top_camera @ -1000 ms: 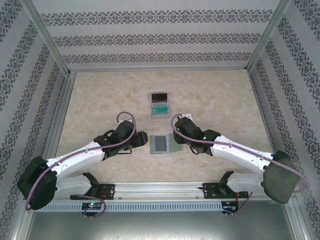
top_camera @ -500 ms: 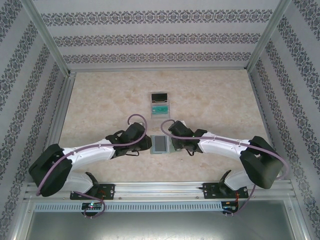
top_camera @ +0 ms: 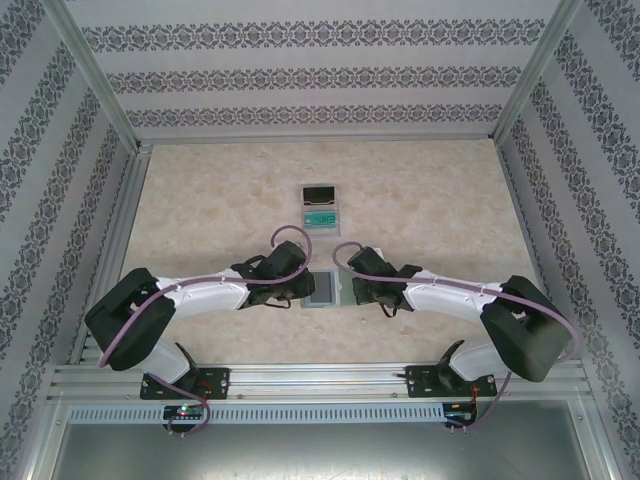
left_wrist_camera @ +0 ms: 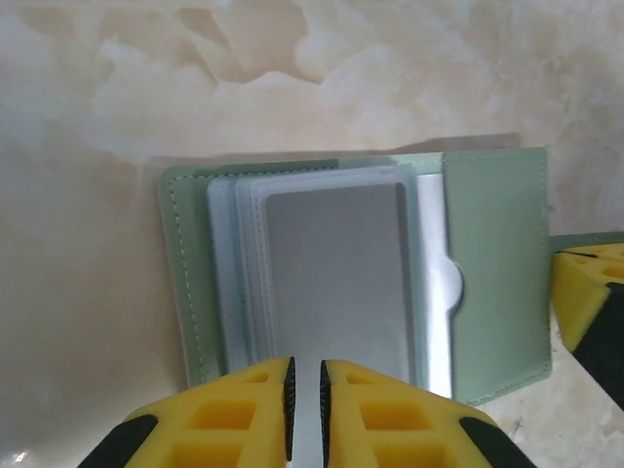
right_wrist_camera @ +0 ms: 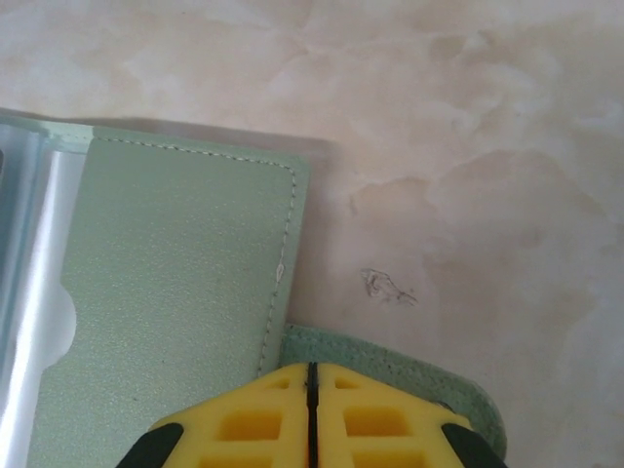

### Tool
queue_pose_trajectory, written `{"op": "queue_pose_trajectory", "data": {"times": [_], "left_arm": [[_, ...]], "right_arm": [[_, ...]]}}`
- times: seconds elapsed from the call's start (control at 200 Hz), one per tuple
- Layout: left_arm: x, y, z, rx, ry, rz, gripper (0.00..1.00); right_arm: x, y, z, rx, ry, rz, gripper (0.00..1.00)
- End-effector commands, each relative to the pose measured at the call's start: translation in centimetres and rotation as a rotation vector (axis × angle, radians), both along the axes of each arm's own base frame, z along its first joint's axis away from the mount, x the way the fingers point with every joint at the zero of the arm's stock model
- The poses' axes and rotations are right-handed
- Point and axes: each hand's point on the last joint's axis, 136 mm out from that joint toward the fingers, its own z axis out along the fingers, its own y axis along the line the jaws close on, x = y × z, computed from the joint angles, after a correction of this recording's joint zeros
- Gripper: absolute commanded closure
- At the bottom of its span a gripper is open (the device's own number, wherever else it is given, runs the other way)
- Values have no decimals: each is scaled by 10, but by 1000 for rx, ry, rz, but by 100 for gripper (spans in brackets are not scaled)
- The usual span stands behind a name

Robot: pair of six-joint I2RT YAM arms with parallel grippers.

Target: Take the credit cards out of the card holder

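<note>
Card holder (top_camera: 322, 288) lies open at the middle of the table (top_camera: 200, 200), toward its near edge, between my left gripper (top_camera: 303, 291) and right gripper (top_camera: 352, 291). From my left wrist: sage covers, bluish-grey pockets, a grey card (left_wrist_camera: 336, 283) showing. My fingers stand narrow over its near edge, and I cannot tell whether they grip. From my right wrist: my fingers are pressed together over its closure tab (right_wrist_camera: 390, 361).

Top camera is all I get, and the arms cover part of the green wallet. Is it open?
Observer: Yes. In the left wrist view the card holder lies open, with a grey card inside clear sleeves.
Operator: What's the right hand doing?
Observer: The right hand is shut tight, down on the holder's closure tab.
Operator: And the left one?
Observer: The left hand sits at the holder's edge, fingers a sliver apart. I can't tell if it pinches anything.
</note>
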Motion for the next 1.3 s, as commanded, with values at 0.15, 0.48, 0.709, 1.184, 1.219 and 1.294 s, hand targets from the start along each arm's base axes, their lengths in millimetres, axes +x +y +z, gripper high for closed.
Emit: {"op": "queue_pose_trajectory", "data": {"times": [0.15, 0.48, 0.709, 1.184, 1.219, 1.294], "left_arm": [[2, -15, -3, -9, 5, -29, 79], [1, -8, -3, 31, -1, -17, 73], [1, -1, 3, 55, -17, -3, 72], [-2, -14, -13, 20, 31, -32, 73], [-2, -16, -13, 12, 32, -37, 73], [-2, -18, -13, 1, 36, -41, 72]], "right_arm": [[-1, 9, -3, 58, 8, -5, 93], [0, 7, -2, 54, 1, -9, 92], [0, 7, -2, 56, -1, -8, 93], [0, 8, -4, 53, 2, -8, 93], [0, 8, -4, 52, 4, -7, 93], [0, 9, -4, 56, 5, -5, 93]]}}
